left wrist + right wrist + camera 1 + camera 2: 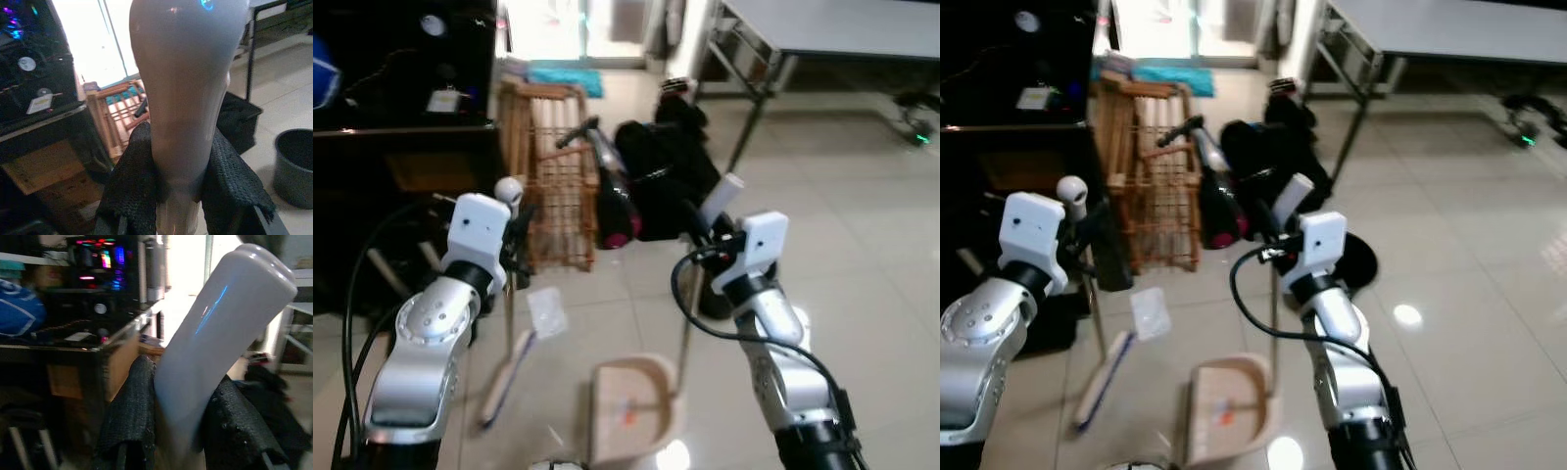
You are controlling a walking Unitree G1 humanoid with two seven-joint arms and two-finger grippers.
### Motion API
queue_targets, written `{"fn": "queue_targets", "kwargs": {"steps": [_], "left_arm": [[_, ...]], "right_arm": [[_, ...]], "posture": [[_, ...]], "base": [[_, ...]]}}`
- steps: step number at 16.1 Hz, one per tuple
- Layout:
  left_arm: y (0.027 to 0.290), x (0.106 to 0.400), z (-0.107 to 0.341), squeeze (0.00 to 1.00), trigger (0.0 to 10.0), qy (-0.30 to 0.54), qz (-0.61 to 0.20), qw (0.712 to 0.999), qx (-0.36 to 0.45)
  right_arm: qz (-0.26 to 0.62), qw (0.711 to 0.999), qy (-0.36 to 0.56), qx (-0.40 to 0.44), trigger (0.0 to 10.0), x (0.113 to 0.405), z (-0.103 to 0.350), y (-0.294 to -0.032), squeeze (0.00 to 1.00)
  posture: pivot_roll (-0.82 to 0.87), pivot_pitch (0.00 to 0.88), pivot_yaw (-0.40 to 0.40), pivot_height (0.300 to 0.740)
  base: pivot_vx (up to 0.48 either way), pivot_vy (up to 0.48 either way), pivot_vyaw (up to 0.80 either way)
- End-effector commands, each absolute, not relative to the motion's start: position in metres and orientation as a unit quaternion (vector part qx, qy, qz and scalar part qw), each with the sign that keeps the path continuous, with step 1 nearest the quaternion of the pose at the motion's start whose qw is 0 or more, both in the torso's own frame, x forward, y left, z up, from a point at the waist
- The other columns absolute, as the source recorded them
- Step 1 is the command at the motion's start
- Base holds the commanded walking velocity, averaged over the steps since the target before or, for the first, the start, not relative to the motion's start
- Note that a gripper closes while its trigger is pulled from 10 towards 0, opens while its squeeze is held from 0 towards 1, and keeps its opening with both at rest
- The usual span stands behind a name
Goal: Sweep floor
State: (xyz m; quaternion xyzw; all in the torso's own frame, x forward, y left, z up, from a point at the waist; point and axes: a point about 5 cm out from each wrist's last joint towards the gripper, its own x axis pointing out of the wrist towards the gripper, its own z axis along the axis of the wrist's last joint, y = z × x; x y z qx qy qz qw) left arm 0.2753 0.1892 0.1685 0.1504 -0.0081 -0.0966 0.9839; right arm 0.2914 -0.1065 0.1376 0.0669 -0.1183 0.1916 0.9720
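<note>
My left gripper (pixel 516 230) is shut on the pale broom handle (pixel 188 98), just below its rounded top. The thin pole runs down to the flat broom head (pixel 506 375) lying on the tiled floor. My right gripper (pixel 705 235) is shut on the white dustpan handle (pixel 215 333), which tilts away from me. Its pole drops to the beige dustpan (pixel 631 401), resting on the floor between my arms. A small orange scrap (pixel 628 415) lies inside the pan. A crumpled clear wrapper (pixel 546 311) sits on the tiles beside the broom head.
A wooden slatted rack (pixel 548 176) stands ahead on the left, with a black bag (pixel 661 176) and a dark red item (pixel 617 211) beside it. A dark cabinet (pixel 401 117) fills the left. A grey table (pixel 822 29) stands far right. A black bin (pixel 1359 259) sits behind my right arm.
</note>
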Motion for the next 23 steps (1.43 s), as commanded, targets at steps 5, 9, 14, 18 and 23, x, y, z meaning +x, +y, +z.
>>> {"fn": "queue_targets", "kwargs": {"steps": [5, 9, 14, 18, 23], "left_arm": [[0.184, 0.274, 0.181, 0.0, 10.0, -0.028, -0.109, 0.98, 0.166], [0.179, 0.282, 0.18, 0.0, 10.0, -0.027, -0.129, 0.977, 0.165], [0.159, 0.297, 0.181, 0.0, 10.0, -0.043, -0.163, 0.977, 0.134], [0.145, 0.289, 0.171, 0.0, 10.0, -0.032, -0.195, 0.973, 0.117], [0.144, 0.295, 0.167, 0.0, 10.0, -0.036, -0.177, 0.979, 0.097]], "right_arm": [[0.173, 0.973, -0.133, 0.077, 10.0, 0.295, 0.14, -0.113, 0.0], [0.125, 0.978, -0.15, 0.079, 10.0, 0.294, 0.141, -0.122, 0.0], [0.088, 0.982, -0.151, 0.069, 10.0, 0.29, 0.145, -0.136, 0.0], [0.071, 0.983, -0.162, 0.055, 10.0, 0.287, 0.15, -0.145, 0.0], [0.071, 0.981, -0.176, 0.037, 10.0, 0.288, 0.155, -0.146, 0.0]], "posture": [[0.13, 0.069, -0.038, 0.74], [0.11, 0.067, -0.005, 0.74], [0.09, 0.064, 0.006, 0.74], [0.08, 0.062, 0.002, 0.74], [0.06, 0.05, -0.014, 0.74]], "base": [[0.37, 0.0, 0.79], [0.371, 0.0, 0.19], [0.369, 0.0, -0.32], [0.367, 0.0, -0.6], [0.215, 0.0, 0.0]]}}
